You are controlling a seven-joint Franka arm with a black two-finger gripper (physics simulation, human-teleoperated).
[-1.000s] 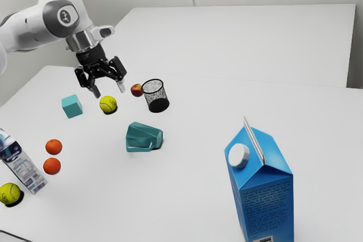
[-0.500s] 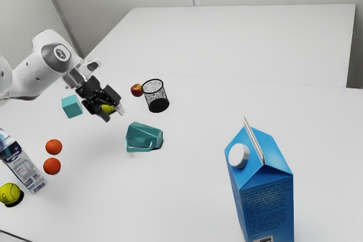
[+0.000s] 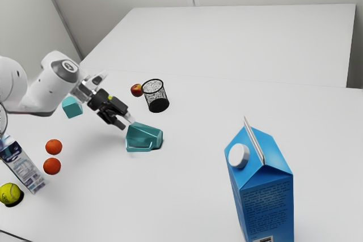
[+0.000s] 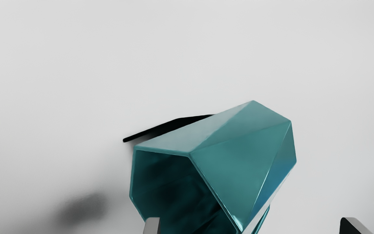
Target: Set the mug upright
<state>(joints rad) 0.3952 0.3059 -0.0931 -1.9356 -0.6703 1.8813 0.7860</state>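
1 mug point(image 3: 144, 136) lies on its side on the table point(image 3: 193, 191), mouth toward the gripper point(image 3: 126, 122) and base away; it is not upright. The handle point(image 3: 140, 149) is at the mug's side, near the table. The gripper is wide open at the mouth end and holds nothing. This spacing probably allows the 2 fingers to pass around the mug for a grip; the flat faces likely keep it from rolling.

Beyond the mug are 1 mesh basket point(image 3: 155, 96) and 1 apple point(image 3: 136, 90), placed side by side. Toward the exterior view's left are 1 block point(image 3: 72, 107), 2 oranges point(image 3: 54, 147), 1 tennis ball point(image 3: 10, 194) and 1 white carton point(image 3: 24, 165). 1 blue carton point(image 3: 261, 191) is well apart from the mug.

Visibility limits: 1 fingertip overlaps the mouth in the wrist view; contact cannot be confirmed. The mug's interior is dark. The gripper mostly hides 1 yellow object point(image 3: 109, 98), possibly a ball. The frame cuts off both cartons.
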